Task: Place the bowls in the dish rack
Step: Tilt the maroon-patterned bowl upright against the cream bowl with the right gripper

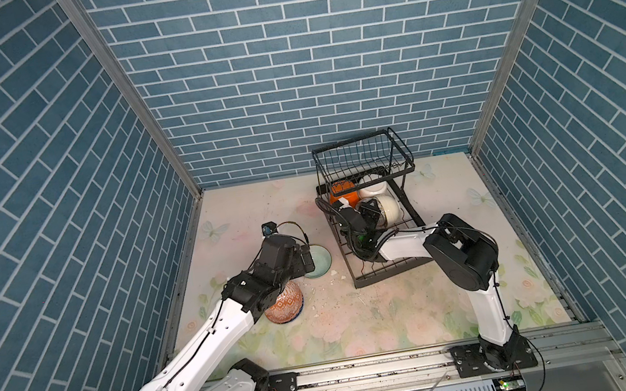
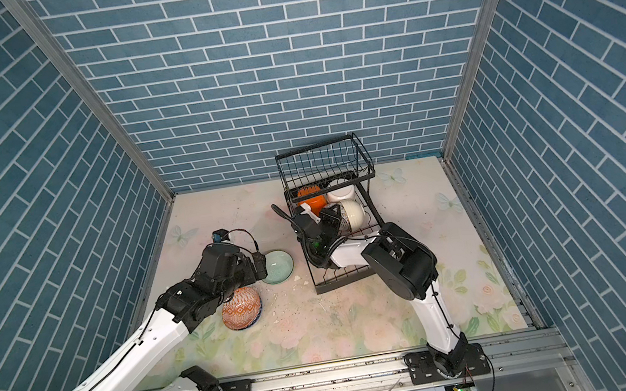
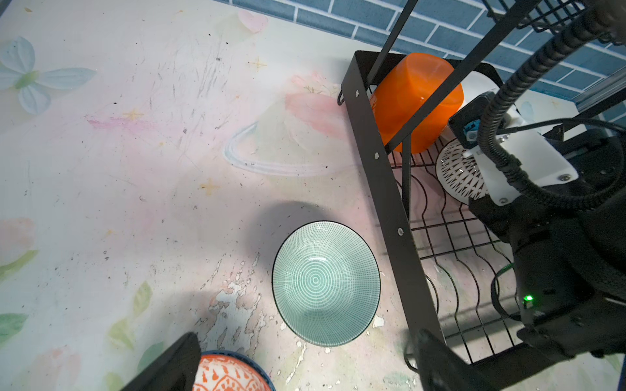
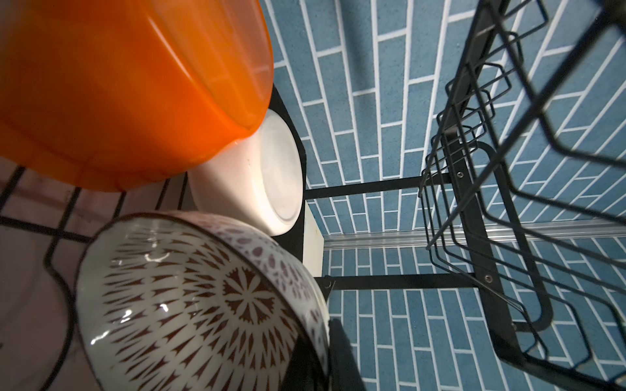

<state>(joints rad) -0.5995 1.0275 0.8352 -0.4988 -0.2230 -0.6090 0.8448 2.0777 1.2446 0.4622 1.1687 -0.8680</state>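
— Blue brick walls stand on three sides, and the bench (image 1: 364, 323) has a pale flower print with scratches. What do both top views show you?

— The dish rack (image 1: 381, 270) stands at the back right of the bench. In its lower level lie an orange bowl (image 1: 343, 196), a white bowl (image 1: 373, 189) and a cream bowl (image 1: 389, 208). My right gripper (image 1: 374, 217) is inside the rack, against the cream bowl. My left gripper (image 1: 308, 262) is over the left edge of the pale green bowl (image 1: 321, 262), which sits on the bench just left of the rack. An orange patterned bowl (image 1: 285, 305) lies partly under my left arm.

— And your left wrist view?

— The pale green bowl (image 3: 325, 282) stands upright, just beside the rack wall (image 3: 382, 176), apart from my fingers (image 3: 176, 365). These fingers are wide apart and hold nothing. The orange patterned bowl (image 3: 230, 372) is at the edge of the view.

— Your right wrist view?

— A dark patterned bowl (image 4: 189, 298) stands on its edge on the rack wires, and my right fingers (image 4: 342, 359) are clamped on its rim. Behind it are the orange bowl (image 4: 128, 88) and the white bowl (image 4: 257, 176), both tilted, touching each other.
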